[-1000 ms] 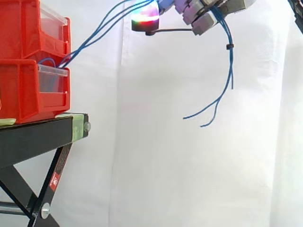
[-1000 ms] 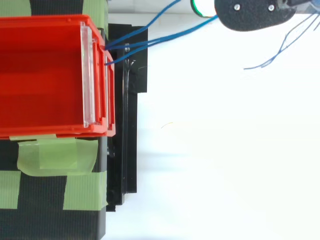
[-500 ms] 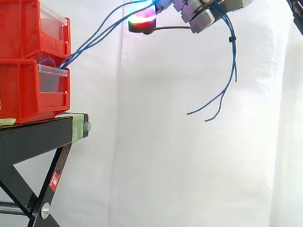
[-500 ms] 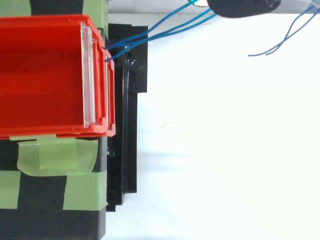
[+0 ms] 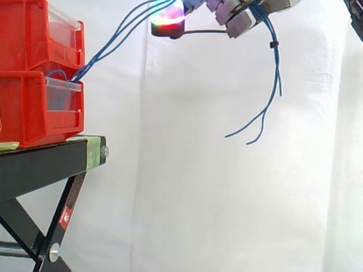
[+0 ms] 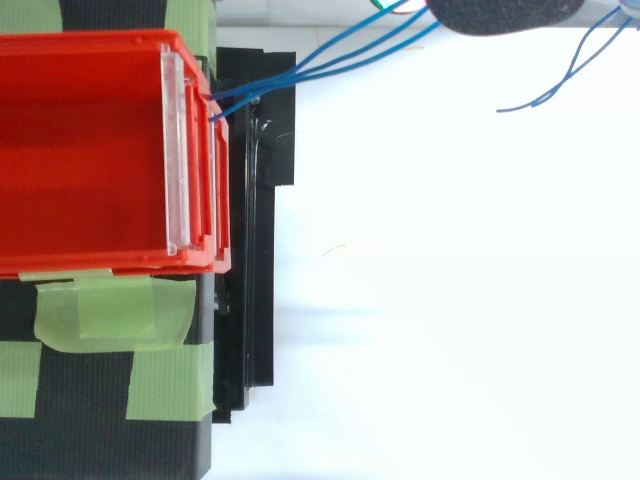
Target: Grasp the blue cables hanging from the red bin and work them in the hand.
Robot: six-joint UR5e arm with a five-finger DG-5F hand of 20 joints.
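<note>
Thin blue cables [image 5: 108, 48] [image 6: 330, 62] rise in a slack curve from the lower red bin [image 5: 31, 113] up and to the right into my hand [image 5: 238, 20] at the top of the side view. The hand's fingers are curled round the cables, and a glowing fingertip pad [image 5: 168, 24] points left toward the bins. Past the hand, the cables' loose ends [image 5: 266, 102] hang down, bound by a small black tie [image 5: 273, 43]. In the top view the hand [image 6: 500, 12] sits at the upper edge, with the loose ends [image 6: 560, 80] trailing to its right.
Two red bins are stacked, the upper one [image 5: 34, 34] [image 6: 90, 150] on the lower, on a black stand [image 5: 51, 161] with green tape [image 6: 110, 310]. A white curtain hangs behind. A dark part of the arm [image 5: 356, 17] shows at the right edge.
The hand has risen a little and shifted away in the top view. The loose ends have swung slightly upward.
</note>
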